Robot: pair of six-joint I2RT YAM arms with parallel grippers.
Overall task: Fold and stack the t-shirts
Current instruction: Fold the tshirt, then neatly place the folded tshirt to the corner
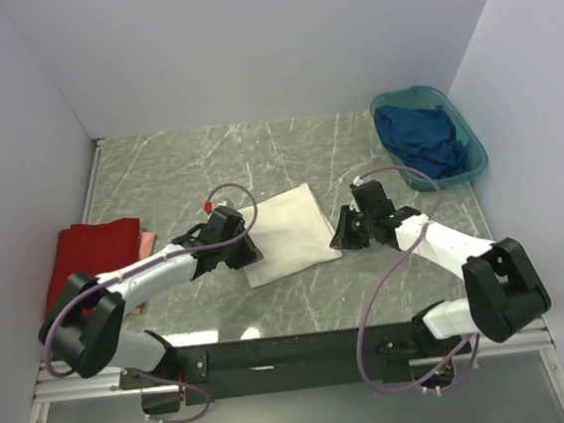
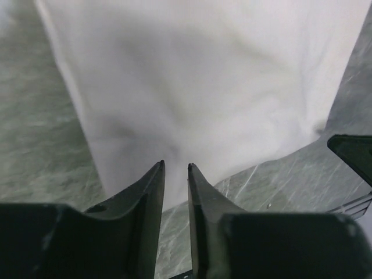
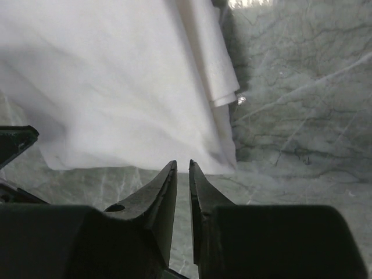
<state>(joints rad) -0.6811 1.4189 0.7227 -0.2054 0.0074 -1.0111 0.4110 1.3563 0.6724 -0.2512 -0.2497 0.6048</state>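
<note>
Marble table (image 1: 285,141): folded cream t-shirt (image 1: 289,233) between left hand (image 1: 253,253), right hand (image 1: 338,234).

The top view is evenly bright under soft light from above. The pale walls look flat, and a white glare patch sits on the tabletop (image 1: 286,151) at its near edge. Shadows under the arms are faint. In the wrist views the cream-white t-shirt (image 2: 203,87) is almost washed out and the tabletop beside it is smeared. The left claw (image 2: 175,168) and right claw (image 3: 182,165) are dark, soft-edged silhouettes.
</note>
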